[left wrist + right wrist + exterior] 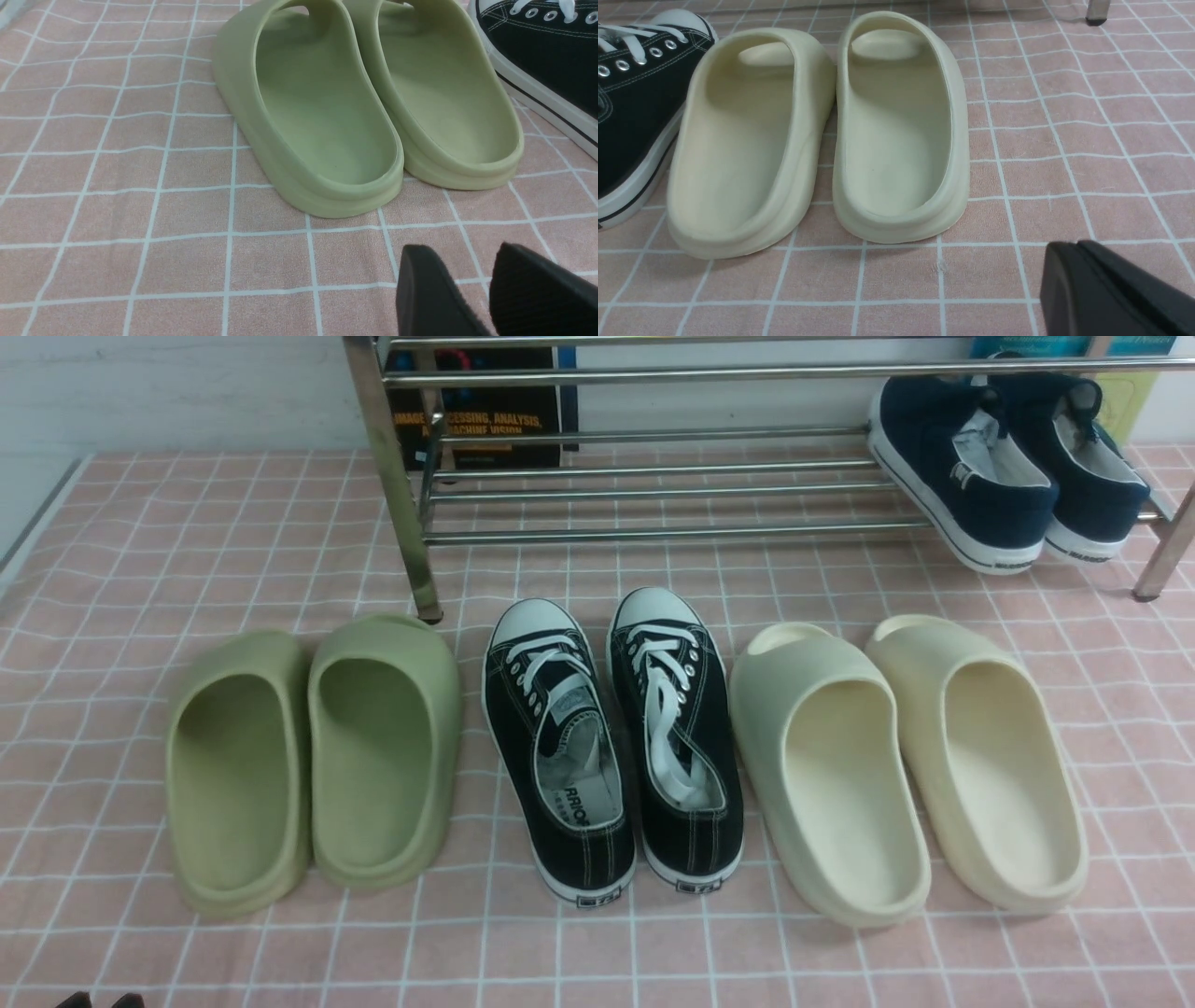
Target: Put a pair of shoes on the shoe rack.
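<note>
pink checked cloth [140, 569] is covering the floor. both navy shoes [1004, 476] are resting tilted on the chrome rack [653, 476], far right. left gripper [472, 289] is gaping slightly, empty; right gripper [1111, 289] is looking closed, empty.

Pair of shoes [1008, 467] on shoe rack [653, 485] — right end; sneakers [611, 737] before rack.

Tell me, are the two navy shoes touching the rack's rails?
Touching. In the front view both navy shoes rest tilted on the shoe rack rails at its right end.
</note>
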Controlling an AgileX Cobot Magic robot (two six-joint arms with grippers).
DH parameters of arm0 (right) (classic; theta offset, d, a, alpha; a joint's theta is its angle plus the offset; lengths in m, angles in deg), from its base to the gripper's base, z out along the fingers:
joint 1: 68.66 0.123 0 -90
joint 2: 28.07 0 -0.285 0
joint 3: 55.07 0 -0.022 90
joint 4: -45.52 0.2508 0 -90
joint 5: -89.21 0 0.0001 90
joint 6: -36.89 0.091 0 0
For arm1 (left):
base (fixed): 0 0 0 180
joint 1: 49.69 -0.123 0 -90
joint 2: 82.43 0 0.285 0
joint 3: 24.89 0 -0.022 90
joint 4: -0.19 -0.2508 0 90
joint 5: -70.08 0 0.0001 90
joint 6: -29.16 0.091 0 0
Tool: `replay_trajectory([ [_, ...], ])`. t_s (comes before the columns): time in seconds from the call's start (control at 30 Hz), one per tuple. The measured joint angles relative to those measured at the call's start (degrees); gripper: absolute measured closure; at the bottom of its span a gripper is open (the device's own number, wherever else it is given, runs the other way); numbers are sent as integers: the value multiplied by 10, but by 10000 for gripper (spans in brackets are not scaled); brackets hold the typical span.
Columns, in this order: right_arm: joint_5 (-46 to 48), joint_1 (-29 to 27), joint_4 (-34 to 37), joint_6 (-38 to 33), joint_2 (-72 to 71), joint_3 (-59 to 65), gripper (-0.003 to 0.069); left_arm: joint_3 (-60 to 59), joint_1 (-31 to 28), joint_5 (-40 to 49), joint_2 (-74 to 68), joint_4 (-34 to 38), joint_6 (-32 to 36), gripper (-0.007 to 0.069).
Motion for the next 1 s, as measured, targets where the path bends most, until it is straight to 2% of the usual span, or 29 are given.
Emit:
replay_trajectory([
  [1.0, 0, 0, 0, -1, 0, 0, 659, 0, 0, 0, 0, 0, 0, 385],
])
